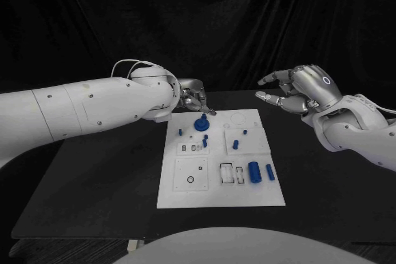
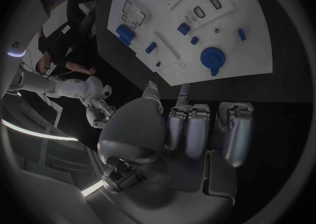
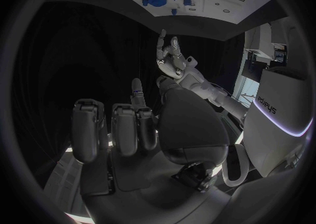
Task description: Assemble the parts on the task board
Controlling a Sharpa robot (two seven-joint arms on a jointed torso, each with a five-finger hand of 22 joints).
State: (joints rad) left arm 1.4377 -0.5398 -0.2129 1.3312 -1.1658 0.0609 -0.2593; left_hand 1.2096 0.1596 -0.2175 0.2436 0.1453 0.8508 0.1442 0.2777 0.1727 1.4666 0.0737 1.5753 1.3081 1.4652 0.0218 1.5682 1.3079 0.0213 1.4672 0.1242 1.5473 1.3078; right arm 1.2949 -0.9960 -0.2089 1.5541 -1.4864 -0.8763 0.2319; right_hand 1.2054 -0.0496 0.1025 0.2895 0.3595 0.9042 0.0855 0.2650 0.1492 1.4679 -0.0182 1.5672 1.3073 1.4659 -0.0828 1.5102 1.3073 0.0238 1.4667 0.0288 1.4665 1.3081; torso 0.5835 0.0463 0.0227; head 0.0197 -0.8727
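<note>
My left hand (image 1: 193,98) hangs empty, fingers curled in, just behind the task board's (image 1: 186,198) far edge; I risk toppling the round blue part (image 1: 201,125) just ahead if I descend carelessly.

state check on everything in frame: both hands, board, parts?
left hand: empty, fingers curled in, over the board's far left corner
right hand: empty, fingers apart, raised off the table right of the board
task board: flat on the black table
round blue part: on the board near its far left, untouched
two blue cylinders: lying side by side near the board's right edge
</note>
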